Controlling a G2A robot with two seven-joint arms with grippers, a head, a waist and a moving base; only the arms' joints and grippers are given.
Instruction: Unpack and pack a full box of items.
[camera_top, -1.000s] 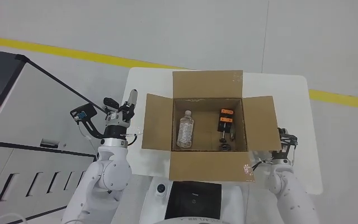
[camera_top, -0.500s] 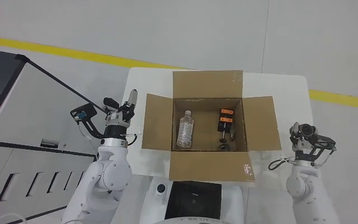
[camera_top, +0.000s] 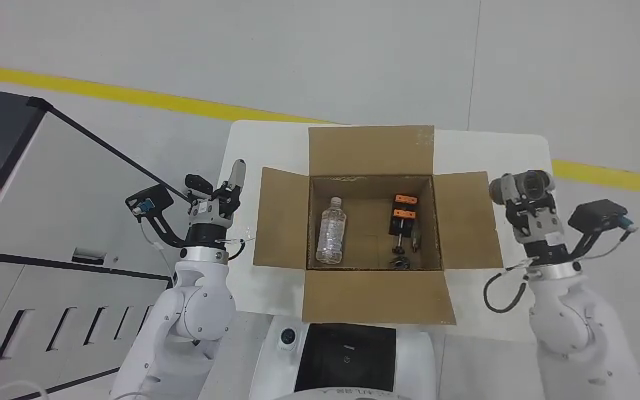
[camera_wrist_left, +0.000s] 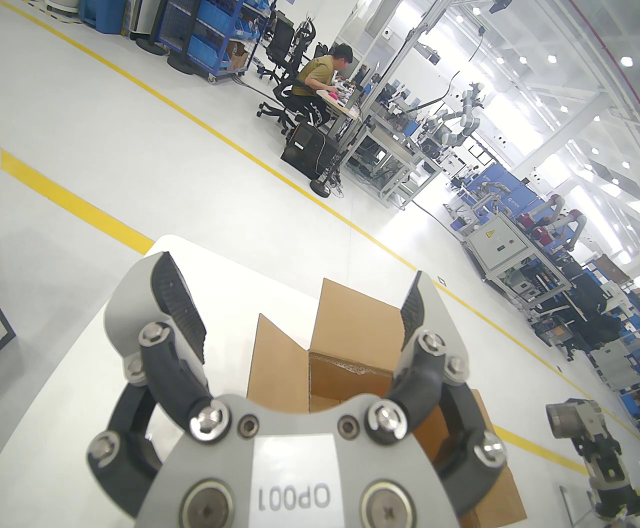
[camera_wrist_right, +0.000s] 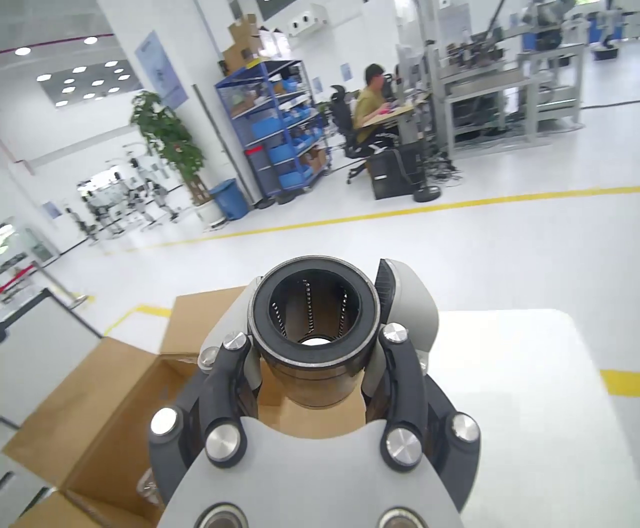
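An open cardboard box (camera_top: 372, 160) stands in the middle of the white table (camera_top: 270, 135). Inside lie a clear plastic bottle (camera_top: 332, 230), an orange-and-black tool (camera_top: 404, 220) and a small metal part (camera_top: 400, 264). My right gripper (camera_top: 527, 190) hovers just past the box's right flap, shut on a steel cylinder with a hollow bore (camera_wrist_right: 314, 320); the right gripper (camera_wrist_right: 315, 325) holds it on end. My left gripper (camera_wrist_left: 292, 295) is open with nothing in it, over the table to the left of the box (camera_wrist_left: 345, 340); from above the left gripper (camera_top: 236, 180) is beside the left flap.
The box's four flaps are folded outward and take up most of the table. Bare table strips lie to the left (camera_top: 245, 150) and right (camera_top: 525, 150) of the box. A dark stand (camera_top: 20, 130) sits off the table's left side.
My right arm has come up from low beside the box's right flap and swung toward the far side, carrying the steel cylinder. The left arm has stayed still.
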